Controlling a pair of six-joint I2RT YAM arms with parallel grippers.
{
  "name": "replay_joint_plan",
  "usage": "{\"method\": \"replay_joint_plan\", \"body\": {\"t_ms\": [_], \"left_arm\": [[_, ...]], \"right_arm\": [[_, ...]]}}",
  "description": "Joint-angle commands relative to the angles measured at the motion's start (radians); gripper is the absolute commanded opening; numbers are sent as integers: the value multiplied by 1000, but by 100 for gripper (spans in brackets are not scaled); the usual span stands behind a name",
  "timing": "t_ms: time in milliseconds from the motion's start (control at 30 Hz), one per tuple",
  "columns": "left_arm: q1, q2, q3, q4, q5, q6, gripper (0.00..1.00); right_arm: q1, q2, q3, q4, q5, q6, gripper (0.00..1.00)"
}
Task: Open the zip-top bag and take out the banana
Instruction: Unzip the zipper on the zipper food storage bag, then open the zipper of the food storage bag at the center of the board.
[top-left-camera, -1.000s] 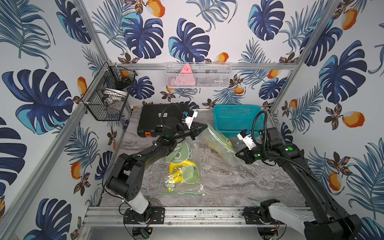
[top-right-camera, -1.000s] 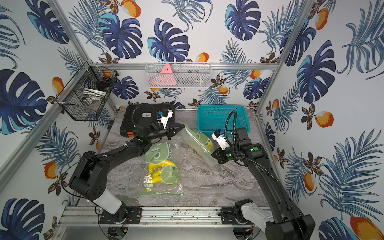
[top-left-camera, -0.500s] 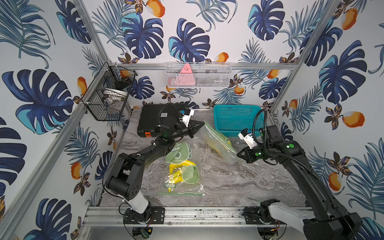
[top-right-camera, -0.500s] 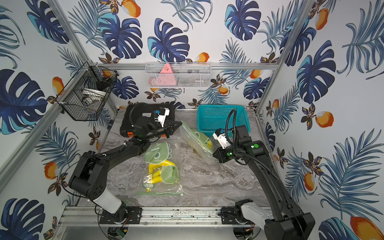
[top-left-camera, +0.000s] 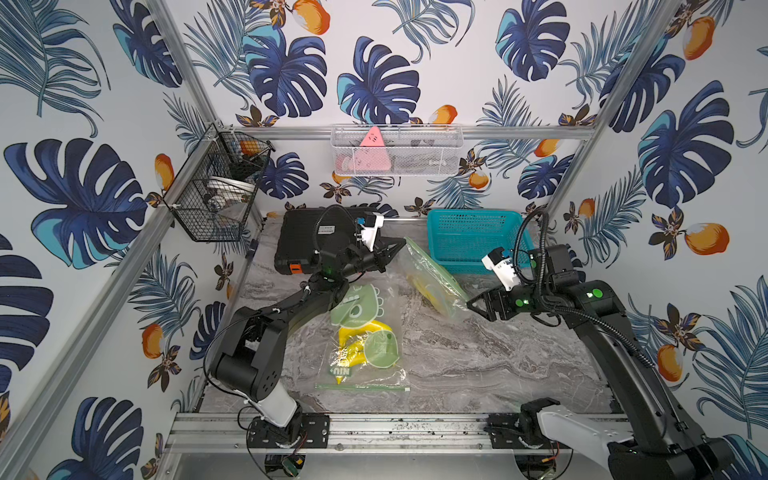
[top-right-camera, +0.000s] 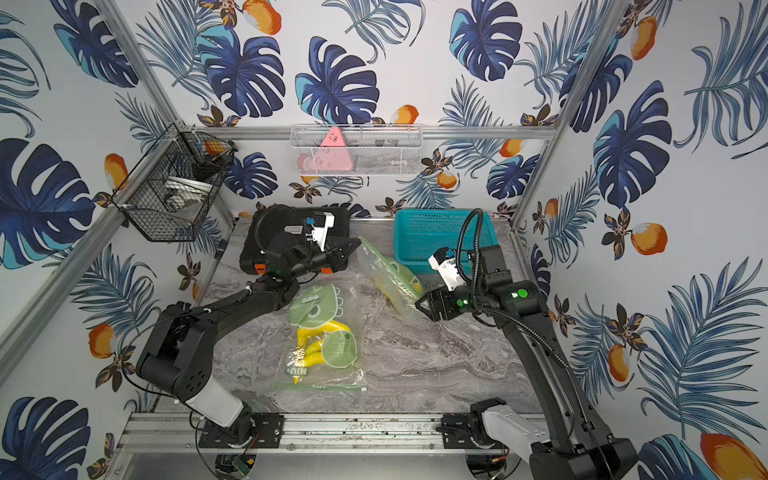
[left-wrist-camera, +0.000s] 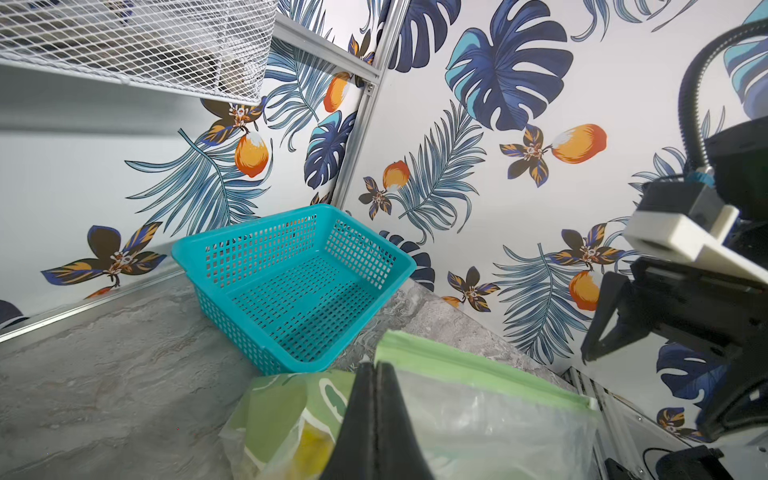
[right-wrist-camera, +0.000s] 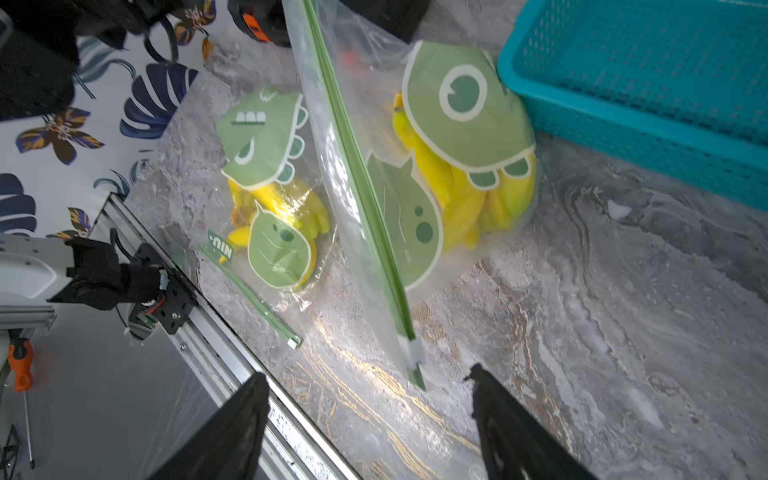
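Left gripper (left-wrist-camera: 376, 374): pinching zip-top bag (top-left-camera: 432, 270) beside teal basket (top-left-camera: 478, 216).
Right gripper (right-wrist-camera: 365, 374): spread, empty.
Risk: banana (right-wrist-camera: 457, 199) weight pulls it free.

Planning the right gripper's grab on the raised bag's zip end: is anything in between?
Nothing visible. The right gripper is open, and the zip end of the raised bag hangs ahead of its jaws above the table; the left gripper pinches the far corner.

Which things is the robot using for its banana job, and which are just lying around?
For the job: lifted zip-top bag, banana inside it, left gripper (shut on its corner), right gripper (open).

Just lying about: second bag lying flat, teal basket, black case, black wire basket, white wire basket.
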Motion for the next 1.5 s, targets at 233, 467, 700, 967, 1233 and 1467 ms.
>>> {"method": "replay_joint_plan", "body": {"t_ms": [233,467,700,967,1233,1467], "left_arm": [[-1,-13,-38,117,52,-46,0],[-7,-5,-54,187,69,-82,0],[-9,-9,-69,214,81,-94,0],[-17,-5,-90,233,60,-123,0],[-22,-15,-106,235,53,-126,0],[-24,-57,-103,99,-25,-107,47]], "right_arm": [[1,136,76,160,-113,44,79],[26,178,82,202,-115,91,77],[39,237,106,229,-100,132,71],[140,296,118,225,-76,116,32],[161,324,137,225,-62,108,37],[240,345,170,174,58,91,0]]}}
